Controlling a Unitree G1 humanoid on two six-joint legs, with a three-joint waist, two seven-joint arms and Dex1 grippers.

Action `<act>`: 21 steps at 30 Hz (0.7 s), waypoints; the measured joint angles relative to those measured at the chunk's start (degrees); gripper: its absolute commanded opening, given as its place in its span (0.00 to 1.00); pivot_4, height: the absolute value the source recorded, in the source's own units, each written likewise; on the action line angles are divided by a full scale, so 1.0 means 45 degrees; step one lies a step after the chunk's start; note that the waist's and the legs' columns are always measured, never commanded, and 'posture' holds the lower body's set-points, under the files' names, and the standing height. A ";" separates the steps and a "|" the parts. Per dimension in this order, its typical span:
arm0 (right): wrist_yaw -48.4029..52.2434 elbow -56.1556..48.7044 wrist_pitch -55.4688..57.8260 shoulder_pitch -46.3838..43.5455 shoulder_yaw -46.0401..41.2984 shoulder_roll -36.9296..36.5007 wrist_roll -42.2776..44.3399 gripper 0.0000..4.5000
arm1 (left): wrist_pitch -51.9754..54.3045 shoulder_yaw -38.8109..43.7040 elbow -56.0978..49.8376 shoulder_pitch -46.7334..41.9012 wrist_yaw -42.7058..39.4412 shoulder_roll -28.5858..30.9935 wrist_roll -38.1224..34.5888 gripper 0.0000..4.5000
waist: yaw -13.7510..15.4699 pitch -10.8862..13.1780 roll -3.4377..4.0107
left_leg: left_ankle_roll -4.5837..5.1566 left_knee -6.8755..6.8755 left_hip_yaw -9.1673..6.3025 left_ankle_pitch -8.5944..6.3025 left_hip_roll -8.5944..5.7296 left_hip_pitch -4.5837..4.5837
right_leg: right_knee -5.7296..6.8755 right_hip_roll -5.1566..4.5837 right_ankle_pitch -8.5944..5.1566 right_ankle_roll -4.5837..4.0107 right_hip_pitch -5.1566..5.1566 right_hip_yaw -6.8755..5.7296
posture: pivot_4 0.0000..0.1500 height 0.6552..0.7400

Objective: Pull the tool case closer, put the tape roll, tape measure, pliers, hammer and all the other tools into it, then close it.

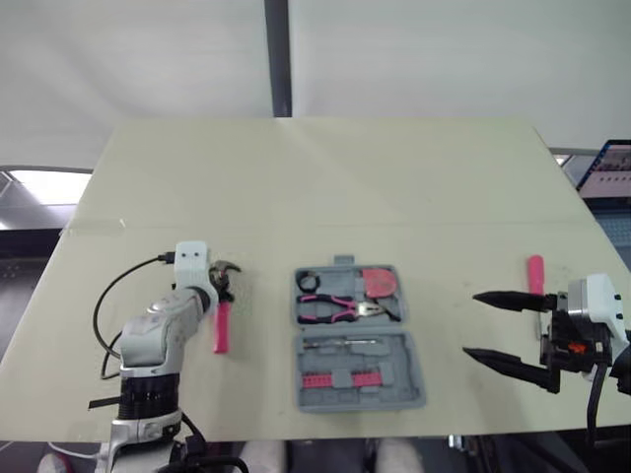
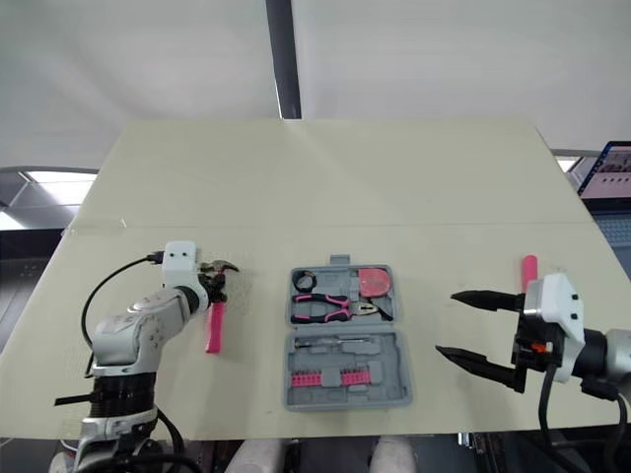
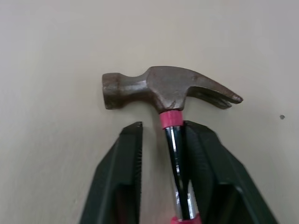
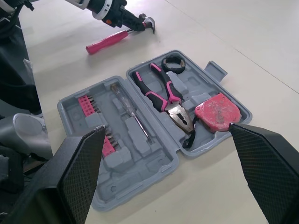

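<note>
Now: L pincer (image 3: 163, 128) astride hammer (image 3: 168, 88), unclamped | R pincer (image 1: 471, 323) wide | case (image 1: 409, 379) open btwn

left gripper (image 3: 163, 127), right gripper (image 1: 471, 323), both parted

The grey plastic tool case (image 1: 398, 367) lies open and flat at lower centre. Its upper half holds a black tape roll (image 1: 305, 280), pink-handled pliers (image 1: 335, 308) and a red tape measure (image 1: 378, 283). Its lower half holds a screwdriver (image 1: 340, 344) and a pink row of bits (image 1: 340, 378). At lower left the hammer (image 1: 222, 330) lies flat, pink handle pointing down-frame. At right lies a partly hidden pink-handled tool (image 1: 534, 274).
</note>
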 measured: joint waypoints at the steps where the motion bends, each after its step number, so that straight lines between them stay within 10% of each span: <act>1: 0.0000 0.0000 -0.0001 0.0030 0.0000 0.0000 -0.0002 1.00 | 0.0007 -0.0006 0.0037 -0.0042 -0.0005 -0.0001 0.0046 0.01 | 0.0003 0.0000 0.0000 | 0.0000 0.0000 -0.0001 0.0000 0.0000 0.0000 | 0.0000 0.0000 0.0000 0.0000 0.0000 0.0000 | 1.00 1.00; 11: 0.0000 0.0001 -0.0014 -0.0009 0.0008 0.0004 -0.0039 1.00 | -0.0233 -0.0302 0.0415 -0.0181 -0.0835 0.0568 0.0213 0.01 | 0.0026 0.0000 0.0000 | -0.0001 0.0000 -0.0001 0.0004 0.0001 0.0002 | 0.0010 -0.0001 0.0000 0.0000 -0.0001 0.0001 | 1.00 1.00; 21: 0.0019 0.0439 -0.0394 -0.0434 0.0327 0.0090 -0.0404 1.00 | -0.1676 -0.2375 -0.3143 0.1741 -0.8565 0.7199 -0.1170 0.01 | -0.0200 0.0032 -0.0041 | -0.0004 0.0023 0.0028 0.0006 0.0005 -0.0223 | 0.0081 0.0001 -0.0002 -0.0004 -0.0279 0.0013 | 1.00 1.00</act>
